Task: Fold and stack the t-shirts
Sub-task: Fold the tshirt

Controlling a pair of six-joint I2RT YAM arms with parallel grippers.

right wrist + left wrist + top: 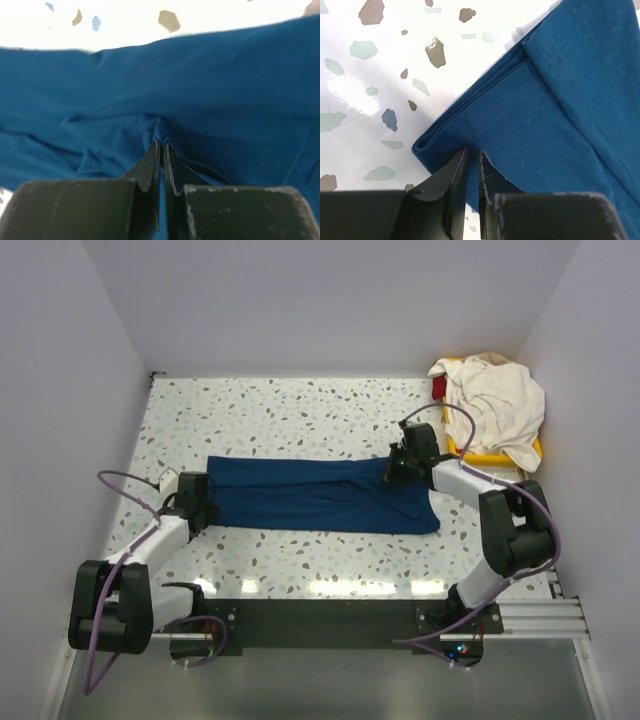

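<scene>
1. Navy t-shirt (pixel 320 498) lies folded across mid-frame. Your left gripper (pixel 472 156) is clamped on its left corner and your right gripper (pixel 161 146) is pinching its right end.
2. Lift both ends evenly so the layers don't slip.

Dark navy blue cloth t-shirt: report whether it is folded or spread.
Folded: the dark navy blue cloth t-shirt lies as a long narrow band, stacked layers showing at its corner.

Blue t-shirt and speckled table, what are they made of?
The dark navy blue cloth t-shirt looks like soft, matte knit fabric: it folds, wrinkles and shows stitched hems. The white speckled table looks hard and glossy, perhaps terrazzo stone or a printed laminate: coloured chips, bright glare.
</scene>
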